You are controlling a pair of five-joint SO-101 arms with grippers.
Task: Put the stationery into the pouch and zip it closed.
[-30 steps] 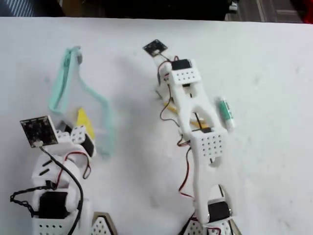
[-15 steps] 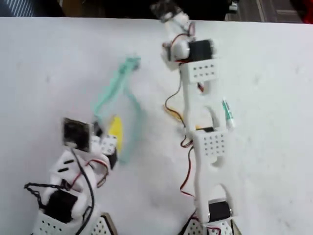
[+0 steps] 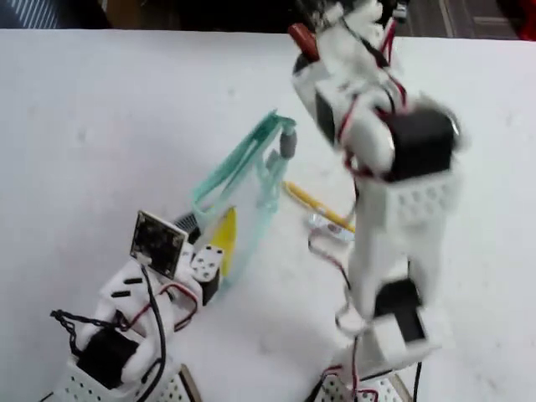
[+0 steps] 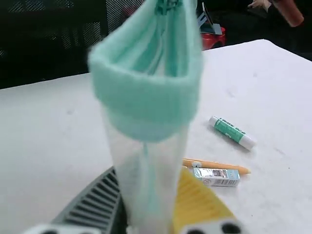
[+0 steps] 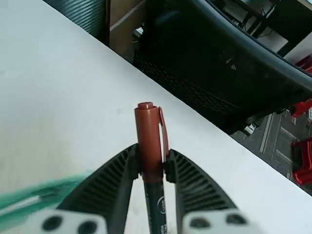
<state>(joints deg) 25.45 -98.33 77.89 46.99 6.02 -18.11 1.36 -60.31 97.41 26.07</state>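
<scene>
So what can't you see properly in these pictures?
Inside of the pouch: left wrist view, its cloudy wall and green band hide the contents.
Rest of the pen: right wrist view, cut off by the picture's edge past the right gripper.
Print on the small box: left wrist view, too small to read.

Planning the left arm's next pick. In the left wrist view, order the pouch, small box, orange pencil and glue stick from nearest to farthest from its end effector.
1. Pouch, gripped in the left end effector.
2. Small box, on the table just beyond.
3. Orange pencil, just behind the box; nearly tied.
4. Glue stick, farthest out.
</scene>
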